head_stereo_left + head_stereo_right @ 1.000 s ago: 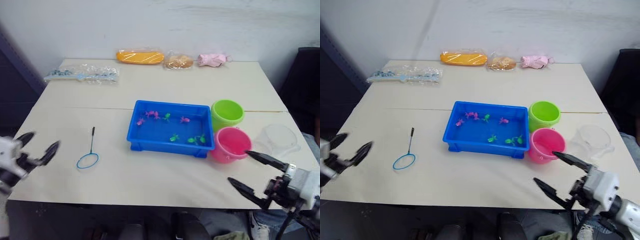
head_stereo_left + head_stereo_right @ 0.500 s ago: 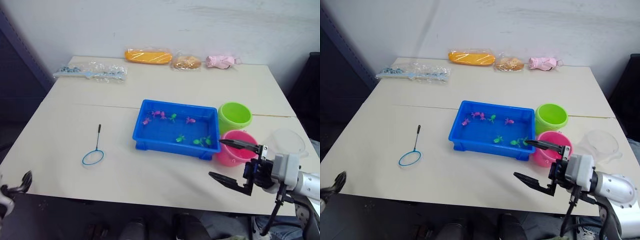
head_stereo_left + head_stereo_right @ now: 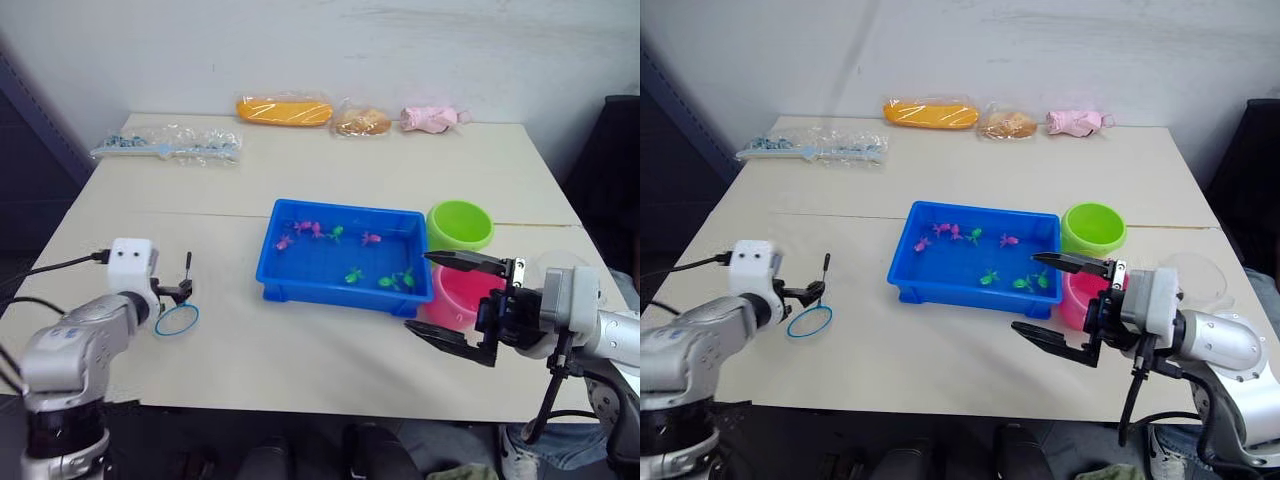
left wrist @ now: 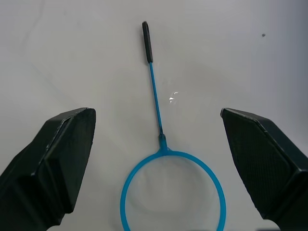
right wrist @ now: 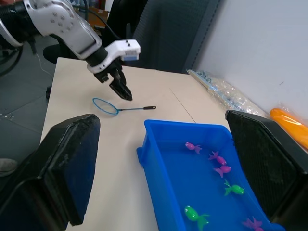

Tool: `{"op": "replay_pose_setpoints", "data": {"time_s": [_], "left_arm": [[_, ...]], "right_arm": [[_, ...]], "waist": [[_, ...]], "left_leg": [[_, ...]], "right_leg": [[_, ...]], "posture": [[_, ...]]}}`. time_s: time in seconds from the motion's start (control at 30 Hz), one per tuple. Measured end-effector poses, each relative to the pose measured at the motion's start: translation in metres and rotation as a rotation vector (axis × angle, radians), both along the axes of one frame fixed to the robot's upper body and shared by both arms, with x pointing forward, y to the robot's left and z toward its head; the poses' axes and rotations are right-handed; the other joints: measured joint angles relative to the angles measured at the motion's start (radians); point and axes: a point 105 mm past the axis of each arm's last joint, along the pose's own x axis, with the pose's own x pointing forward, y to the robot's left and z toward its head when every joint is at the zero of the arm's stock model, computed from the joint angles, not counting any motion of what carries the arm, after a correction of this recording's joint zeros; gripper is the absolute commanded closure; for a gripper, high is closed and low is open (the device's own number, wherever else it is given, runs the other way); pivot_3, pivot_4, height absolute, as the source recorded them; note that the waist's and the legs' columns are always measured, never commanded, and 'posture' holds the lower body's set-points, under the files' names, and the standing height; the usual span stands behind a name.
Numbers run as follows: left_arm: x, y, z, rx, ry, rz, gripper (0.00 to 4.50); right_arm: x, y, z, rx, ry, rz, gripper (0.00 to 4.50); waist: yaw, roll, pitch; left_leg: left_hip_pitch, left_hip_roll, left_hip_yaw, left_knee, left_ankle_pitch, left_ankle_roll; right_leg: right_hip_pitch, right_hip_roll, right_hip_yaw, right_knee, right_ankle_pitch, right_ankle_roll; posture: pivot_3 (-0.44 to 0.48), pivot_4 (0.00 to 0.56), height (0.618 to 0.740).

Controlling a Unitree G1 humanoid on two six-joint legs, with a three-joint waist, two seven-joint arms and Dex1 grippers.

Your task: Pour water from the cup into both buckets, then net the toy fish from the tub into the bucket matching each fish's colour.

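Left gripper [image 4: 156, 159] is held over the net [image 3: 178, 305], black textured fingers [image 4: 53, 159] spread wide either side of the hoop, nothing gripped. The net lies flat on the pale matte table [image 3: 300, 350]: thin light-blue round hoop, thin straight stem, dark grip at the far end.

Right gripper [image 3: 455, 298] is held above the table's near edge, just in front of the tub's right end and the pink bucket [image 3: 462, 292]; its long tapered fingers are fully apart and empty.

The tub [image 3: 345, 258] is a shallow rectangular bright blue plastic tray with a rim, set mid-table. Tiny pink fish [image 3: 305, 228] and green fish [image 3: 353, 275] are scattered inside it.

The lime green bucket [image 3: 459, 224] is round, flared at the rim, and stands just beside the tub's right end, with the pink one directly in front of it. The clear plastic cup [image 3: 1200, 276] is seen right of the buckets, partly hidden by the right arm.

Crinkled clear-wrapped packets [image 3: 282, 110] are lined along the far edge.
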Motion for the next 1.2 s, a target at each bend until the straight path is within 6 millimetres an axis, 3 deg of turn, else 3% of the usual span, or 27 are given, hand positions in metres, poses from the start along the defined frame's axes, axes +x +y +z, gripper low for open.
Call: {"op": "replay_pose_setpoints", "data": {"time_s": [0.17, 0.3, 0.47, 0.67, 0.7, 0.9, 1.07, 1.13, 1.2], "left_arm": [[0.018, -0.009, -0.028, -0.049, 0.070, 0.027, 0.00], [0.034, -0.004, -0.028, -0.051, 0.042, 0.061, 0.00], [0.042, -0.002, -0.031, -0.091, 0.073, 0.054, 1.58], [0.036, 0.007, -0.045, -0.146, 0.119, 0.081, 4.24], [0.034, 0.008, -0.047, -0.149, 0.119, 0.086, 4.44], [0.032, 0.012, -0.051, -0.151, 0.103, 0.099, 4.44], [0.031, 0.018, -0.043, -0.229, -0.010, 0.051, 4.44], [0.029, 0.019, -0.019, -0.344, -0.141, -0.079, 4.44], [0.027, 0.018, 0.027, -0.349, -0.313, -0.275, 4.44]], "right_arm": [[-0.001, 0.005, 0.001, 0.010, 0.007, 0.000, 0.07], [0.002, 0.005, 0.001, 0.011, 0.005, -0.020, 0.07], [0.005, 0.004, 0.001, 0.016, -0.003, -0.047, 0.00], [0.004, -0.002, -0.012, 0.025, -0.013, -0.079, 0.00], [0.003, -0.004, -0.016, 0.027, -0.005, -0.082, 0.00], [-0.001, -0.013, -0.032, 0.012, 0.020, -0.092, 0.00], [-0.003, -0.020, -0.033, 0.007, 0.013, -0.115, 0.00], [-0.001, -0.023, -0.032, 0.020, 0.021, -0.136, 0.00], [0.001, -0.025, -0.028, 0.028, 0.036, -0.153, 0.00]], "waist": [[0.003, 0.000, 0.000], [0.012, 0.000, 0.000], [0.014, 0.000, 0.000], [0.004, 0.009, -0.006], [0.002, 0.010, -0.006], [-0.006, 0.016, -0.010], [-0.007, 0.012, -0.007], [-0.006, 0.001, -0.001], [-0.005, -0.004, 0.002]], "left_leg": [[-0.003, 0.000, -0.001, 0.005, 0.000, 0.000], [-0.004, 0.000, -0.002, 0.008, 0.000, 0.000], [0.000, 0.000, -0.001, 0.008, 0.001, -0.002], [0.005, 0.000, -0.001, 0.008, 0.001, -0.002], [0.005, 0.000, 0.000, 0.007, 0.001, -0.002], [0.008, 0.000, 0.000, 0.007, 0.001, -0.002], [0.006, 0.000, 0.000, 0.007, 0.001, -0.003], [0.003, 0.000, 0.000, 0.008, 0.002, -0.004], [0.000, 0.001, -0.002, 0.008, 0.002, -0.006]], "right_leg": [[-0.001, 0.000, -0.002, 0.001, 0.000, 0.000], [-0.001, 0.000, -0.002, 0.004, 0.000, 0.000], [0.000, 0.000, -0.002, 0.008, 0.000, 0.000], [0.003, 0.000, 0.000, 0.009, 0.000, 0.000], [0.004, 0.000, 0.000, 0.009, 0.000, 0.000], [0.006, 0.000, 0.001, 0.009, 0.000, 0.000], [0.004, 0.000, 0.001, 0.011, 0.000, 0.000], [0.000, 0.000, 0.000, 0.013, 0.000, 0.000], [-0.002, 0.000, -0.001, 0.012, 0.000, -0.002]], "posture": [[0.000, 0.150, 0.740], [0.000, 0.150, 0.740], [0.000, 0.150, 0.740], [0.000, 0.150, 0.740], [0.000, 0.150, 0.740], [0.000, 0.150, 0.740], [0.000, 0.150, 0.740], [0.000, 0.150, 0.740], [0.000, 0.150, 0.740]]}}
